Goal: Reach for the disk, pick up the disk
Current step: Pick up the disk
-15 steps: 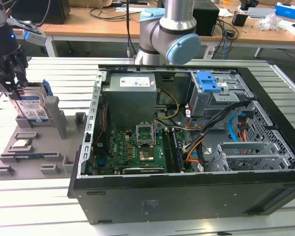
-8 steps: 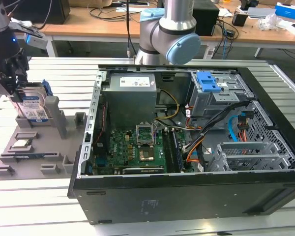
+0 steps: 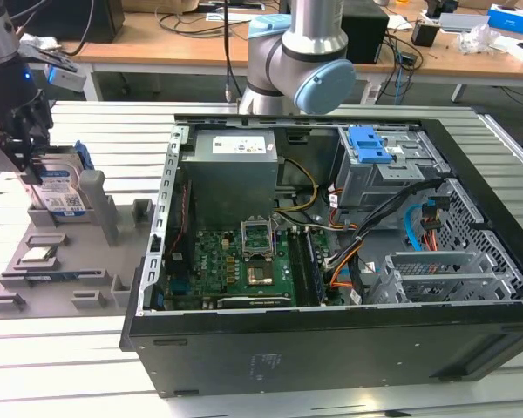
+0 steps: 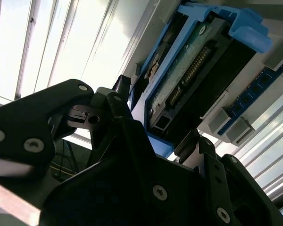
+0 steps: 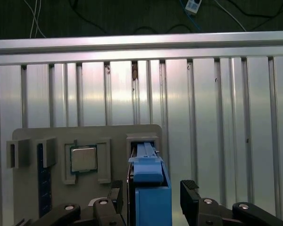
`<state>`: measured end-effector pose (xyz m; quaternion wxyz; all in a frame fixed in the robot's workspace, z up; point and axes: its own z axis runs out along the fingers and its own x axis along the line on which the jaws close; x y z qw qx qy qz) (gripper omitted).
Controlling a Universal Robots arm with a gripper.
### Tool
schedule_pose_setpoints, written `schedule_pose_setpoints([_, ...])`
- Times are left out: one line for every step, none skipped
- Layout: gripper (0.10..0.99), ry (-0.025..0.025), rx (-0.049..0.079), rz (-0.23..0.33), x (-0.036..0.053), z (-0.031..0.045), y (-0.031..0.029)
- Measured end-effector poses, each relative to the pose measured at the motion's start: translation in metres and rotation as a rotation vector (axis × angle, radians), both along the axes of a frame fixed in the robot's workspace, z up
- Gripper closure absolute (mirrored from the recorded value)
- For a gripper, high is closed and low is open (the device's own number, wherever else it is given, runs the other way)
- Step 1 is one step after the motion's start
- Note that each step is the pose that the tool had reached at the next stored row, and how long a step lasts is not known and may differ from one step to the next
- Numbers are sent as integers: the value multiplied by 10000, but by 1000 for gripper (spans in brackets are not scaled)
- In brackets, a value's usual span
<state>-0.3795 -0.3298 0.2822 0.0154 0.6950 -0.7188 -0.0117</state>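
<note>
So, the disk (image 3: 61, 187) stands on edge in a slot of the grey holder tray (image 3: 96, 261), beside the open computer case (image 3: 331, 340), which leaves both flat faces free for pinching. The gripper (image 5: 153, 187) straddles it, fingers (image 5: 189, 188) apart with small gaps either side (nothing clamped yet, I'd say).

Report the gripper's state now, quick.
Gripper: open, straddling the upright disk in its grey holder, not clamped on it.
</note>
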Motion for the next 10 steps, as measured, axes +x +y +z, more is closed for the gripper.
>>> schedule_pose_setpoints([486,-3,1,57,1,-2,0])
schedule_pose_setpoints([486,-3,1,188,1,-2,0])
schedule_pose_setpoints([486,-4,2,477,1,-2,-1])
schedule_pose_setpoints([486,-4,2,668,1,-2,-1])
schedule_pose_setpoints([486,-3,2,792,1,-2,0])
schedule_pose_setpoints([486,-3,2,827,0,-2,0])
schedule_pose_setpoints([486,-2,1,830,0,-2,0])
schedule_pose_setpoints([486,-2,1,835,1,-2,0])
schedule_pose_setpoints([486,-3,1,839,0,-2,0])
schedule_pose_setpoints([486,-2,2,842,1,-2,0])
